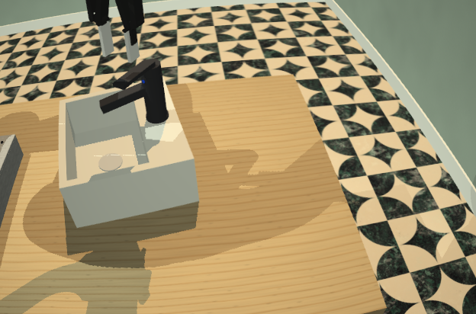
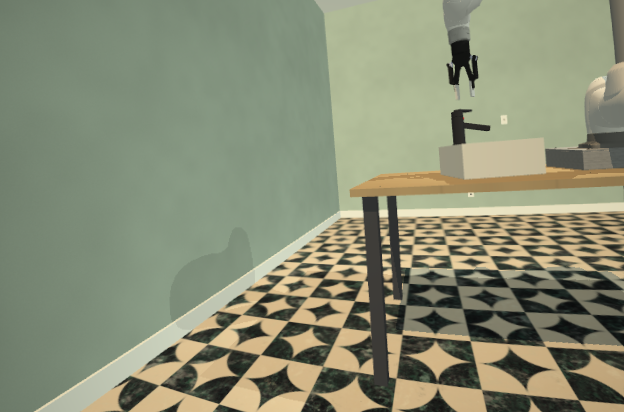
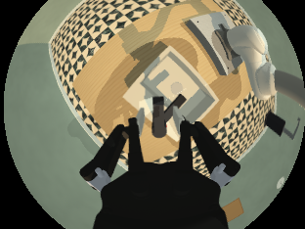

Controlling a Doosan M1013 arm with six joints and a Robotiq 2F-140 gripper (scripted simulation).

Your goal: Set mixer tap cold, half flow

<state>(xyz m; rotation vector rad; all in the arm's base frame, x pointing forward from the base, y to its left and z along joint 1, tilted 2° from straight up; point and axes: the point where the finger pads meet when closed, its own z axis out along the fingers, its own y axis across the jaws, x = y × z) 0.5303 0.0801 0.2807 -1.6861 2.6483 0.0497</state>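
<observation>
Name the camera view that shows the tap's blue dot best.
The top view: the blue dot shows plainly on the black tap body beside the lever. The exterior view shows the tap too small to make out any dot. In the wrist view the blue dot can't be made out.

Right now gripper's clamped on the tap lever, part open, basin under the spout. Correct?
Not clamped. The gripper hangs above the lever with a clear gap, holding nothing; the exterior view shows it. Fingers part open and the basin under the spout are right.
</observation>
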